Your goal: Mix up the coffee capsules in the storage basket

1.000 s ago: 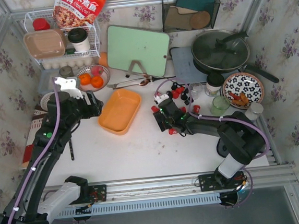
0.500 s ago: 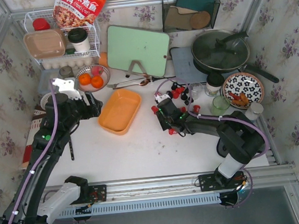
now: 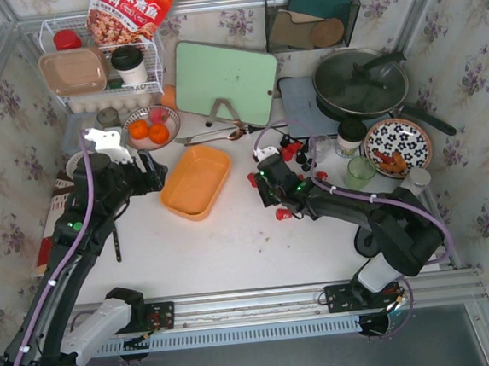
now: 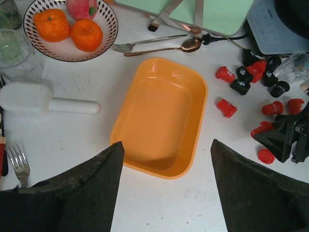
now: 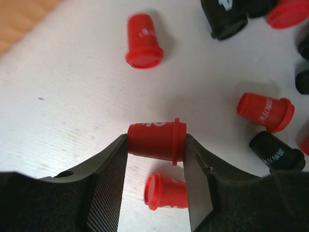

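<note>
The right gripper [image 5: 155, 151] is clamped on one red capsule [image 5: 154, 139], which lies sideways between the two pads, its rim against the right-hand pad; whether it is clear of the tabletop [image 5: 72, 82] I cannot tell. Just beneath it lies another red capsule [image 5: 166, 191], also on its side; the remaining coffee capsules [image 4: 251, 75], red and black mixed, are scattered on the tabletop to the right of the storage basket [image 4: 199, 96], between the middle and the far edge; the nearest red one [image 4: 226, 108] lies just beside the basket's right rim without touching it. The basket itself sits a little left of the tabletop's middle, its long side angled toward the far right corner. The left gripper [image 4: 166, 145] hangs to the left of the basket with its jaws spread wide, holding nothing. Toward the far left corner stands a patterned bowl [image 4: 104, 41] of oranges [image 4: 87, 35]; a fork [image 4: 140, 44] and a spoon [image 4: 178, 47] lie between the bowl and the capsules.
</note>
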You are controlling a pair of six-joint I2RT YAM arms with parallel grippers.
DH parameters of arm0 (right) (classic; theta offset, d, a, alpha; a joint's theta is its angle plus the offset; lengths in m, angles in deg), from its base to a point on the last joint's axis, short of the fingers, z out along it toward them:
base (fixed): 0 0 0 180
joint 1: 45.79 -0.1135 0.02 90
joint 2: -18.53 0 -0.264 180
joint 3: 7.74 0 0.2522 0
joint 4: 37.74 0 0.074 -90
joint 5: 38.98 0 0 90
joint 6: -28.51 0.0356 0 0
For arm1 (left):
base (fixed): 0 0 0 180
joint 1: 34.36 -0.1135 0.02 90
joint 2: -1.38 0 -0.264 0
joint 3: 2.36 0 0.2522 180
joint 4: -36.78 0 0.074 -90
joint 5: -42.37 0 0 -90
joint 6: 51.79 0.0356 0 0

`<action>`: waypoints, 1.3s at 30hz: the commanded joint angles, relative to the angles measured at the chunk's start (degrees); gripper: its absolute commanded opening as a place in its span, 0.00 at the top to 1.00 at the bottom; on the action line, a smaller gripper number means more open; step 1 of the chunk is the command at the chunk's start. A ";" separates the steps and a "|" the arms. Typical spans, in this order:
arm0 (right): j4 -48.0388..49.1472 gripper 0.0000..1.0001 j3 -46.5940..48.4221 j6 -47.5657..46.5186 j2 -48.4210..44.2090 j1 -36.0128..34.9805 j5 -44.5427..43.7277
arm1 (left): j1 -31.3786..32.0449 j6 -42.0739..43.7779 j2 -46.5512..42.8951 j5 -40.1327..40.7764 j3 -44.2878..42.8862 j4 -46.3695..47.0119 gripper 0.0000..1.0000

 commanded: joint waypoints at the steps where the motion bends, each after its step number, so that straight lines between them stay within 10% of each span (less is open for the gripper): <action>1: 0.25 0.76 2.91 0.49 -1.63 -1.32 0.36 | -0.07 -0.31 -0.21 -0.52 0.16 1.68 0.25; 18: 26.96 0.74 10.19 -8.06 6.53 -12.73 11.71 | -0.07 -0.17 -1.31 -0.05 0.25 1.51 0.25; 39: 15.24 0.51 23.49 -3.37 22.82 -13.70 12.22 | -0.07 -0.09 -1.93 -0.13 0.43 1.74 0.25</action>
